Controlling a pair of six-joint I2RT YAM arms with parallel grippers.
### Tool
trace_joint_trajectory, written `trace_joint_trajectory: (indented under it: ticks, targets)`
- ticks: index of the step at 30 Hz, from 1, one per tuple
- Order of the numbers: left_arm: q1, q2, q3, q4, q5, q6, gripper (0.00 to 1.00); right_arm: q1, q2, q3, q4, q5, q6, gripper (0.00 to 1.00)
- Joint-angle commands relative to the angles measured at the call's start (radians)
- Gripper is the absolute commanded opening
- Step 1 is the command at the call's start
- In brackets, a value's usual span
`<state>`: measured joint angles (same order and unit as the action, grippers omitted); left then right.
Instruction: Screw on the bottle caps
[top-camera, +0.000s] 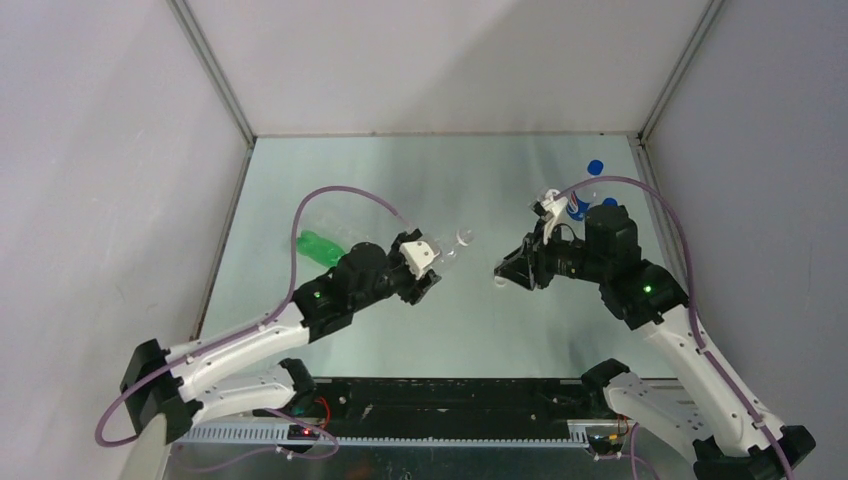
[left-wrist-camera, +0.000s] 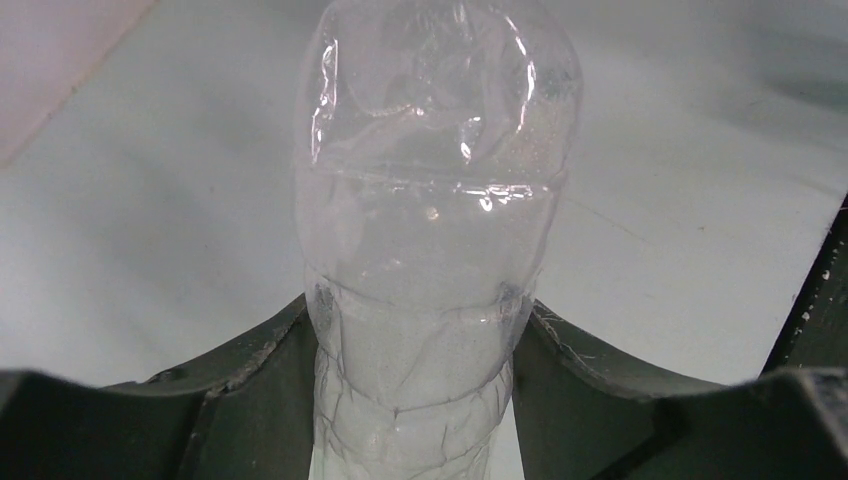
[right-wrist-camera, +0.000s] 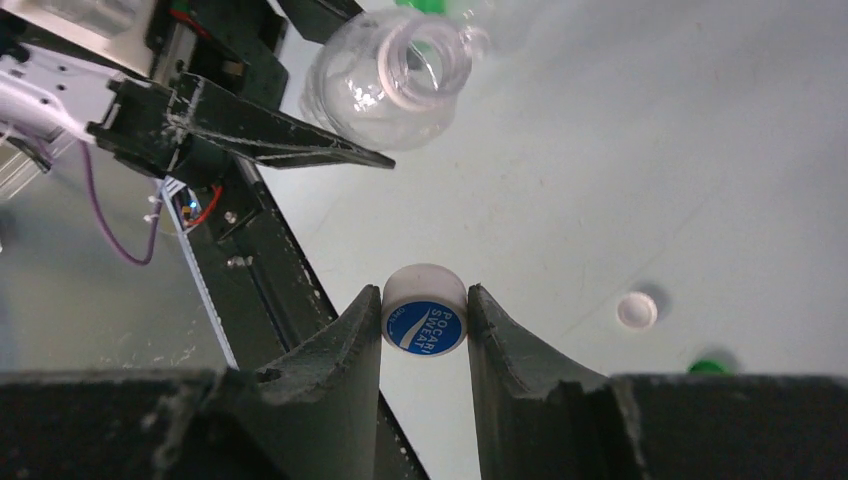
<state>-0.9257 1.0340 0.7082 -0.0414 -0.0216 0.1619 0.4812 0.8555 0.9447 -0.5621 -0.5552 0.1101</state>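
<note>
I'm clasping the bottle (left-wrist-camera: 435, 200), probably thin and crushable, mid-body in my left hand (left-wrist-camera: 415, 335), and pinching the likely slippery cap (right-wrist-camera: 425, 328) by its sides in my right hand (right-wrist-camera: 423, 296).

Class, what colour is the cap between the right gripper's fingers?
Cap: white rim, blue printed top; right wrist view.
</note>
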Motion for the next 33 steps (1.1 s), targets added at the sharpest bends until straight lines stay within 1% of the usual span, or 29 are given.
trace_joint_trajectory:
  ticks: [1, 8, 15, 20, 29, 33]
  targets:
    - [-0.015, -0.068, -0.014, 0.076, 0.091, 0.121, 0.59, -0.009, -0.047, 0.032, 0.132, -0.156, -0.064, 0.00]
    - [-0.037, -0.114, 0.021, -0.014, 0.129, 0.183, 0.58, -0.009, -0.043, 0.032, 0.223, -0.258, -0.085, 0.00]
    - [-0.046, -0.116, 0.052, -0.035, 0.155, 0.210, 0.57, -0.009, -0.027, 0.032, 0.307, -0.321, -0.095, 0.00]
    - [-0.061, -0.109, 0.091, -0.082, 0.159, 0.243, 0.57, -0.005, 0.001, 0.032, 0.330, -0.344, -0.093, 0.00]
    - [-0.075, -0.101, 0.126, -0.112, 0.166, 0.261, 0.55, -0.001, 0.019, 0.032, 0.345, -0.356, -0.104, 0.00]
    - [-0.078, -0.094, 0.140, -0.122, 0.169, 0.269, 0.55, -0.001, 0.033, 0.032, 0.350, -0.385, -0.107, 0.00]
